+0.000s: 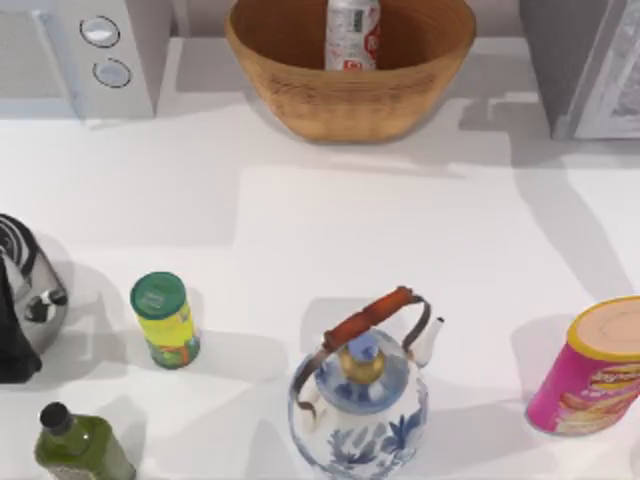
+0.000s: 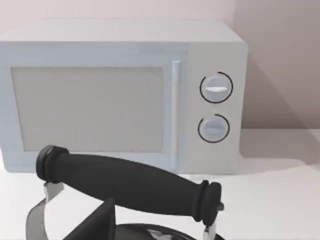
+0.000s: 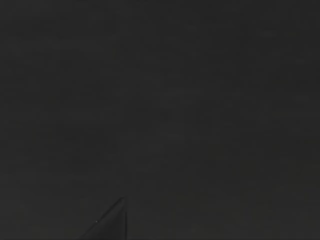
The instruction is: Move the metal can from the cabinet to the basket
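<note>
Although the task names the cabinet (image 1: 585, 65) as the starting place, the metal can (image 1: 353, 33) stands upright inside the basket (image 1: 350, 95), at the top centre of the top view, its long axis vertical and its white-and-red label facing the camera. Judged from that, the transfer looks finished, and what remains is only for the arms to keep away. The grey, boxy cabinet sits at the upper right of the frame, well apart from the basket's rim.

No jaws can be placed against the can, so I cannot tell which arm is nearer, nor whether either pair is apart or together. The right wrist view is dark. The left wrist view looks across the black handle of a metal kettle (image 2: 130, 185) toward the white microwave (image 2: 120, 95) with its two round knobs; in the top view that kettle lies at the left edge.

The basket is tan wicker, ribbed and bowl-shaped; the can is smooth, slim silver metal. On the white worktop (image 1: 400, 230) lower down stand a yellow canister (image 1: 166, 320), a glazed blue-and-white teapot (image 1: 362, 395), a pink snack tube (image 1: 590, 370) and a green bottle (image 1: 78, 445).
</note>
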